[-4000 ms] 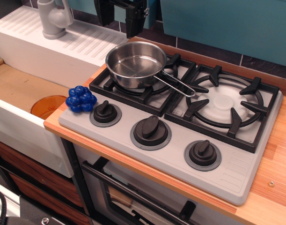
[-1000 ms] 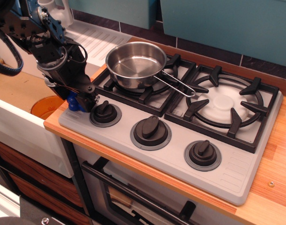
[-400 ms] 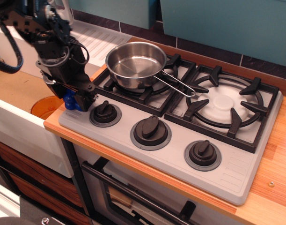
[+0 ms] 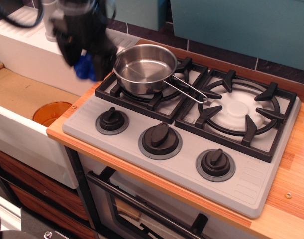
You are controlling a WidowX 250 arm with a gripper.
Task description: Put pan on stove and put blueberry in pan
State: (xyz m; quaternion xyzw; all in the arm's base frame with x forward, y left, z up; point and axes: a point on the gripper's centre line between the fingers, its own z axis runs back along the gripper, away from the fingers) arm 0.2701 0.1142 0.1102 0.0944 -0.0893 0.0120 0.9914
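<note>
The shiny steel pan (image 4: pixel 144 67) sits on the left burner grate of the grey stove (image 4: pixel 181 154), its wire handle pointing right. My gripper (image 4: pixel 89 67), blurred by motion, hangs just left of the pan's rim, above the counter. It is shut on the blue blueberry cluster (image 4: pixel 84 67), which shows between the black fingers. The berry is lifted off the stove corner where it lay.
An orange disc (image 4: pixel 50 112) lies in the sink basin at the left. A white drainboard (image 4: pixel 42 47) and a grey tap (image 4: pixel 50 20) stand behind. Three black knobs (image 4: pixel 159 139) line the stove front. The right burner (image 4: pixel 239 112) is bare.
My gripper closed on the blueberry at the stove's front-left corner, then rose fast and moved back and right toward the pan, carrying the berry.
</note>
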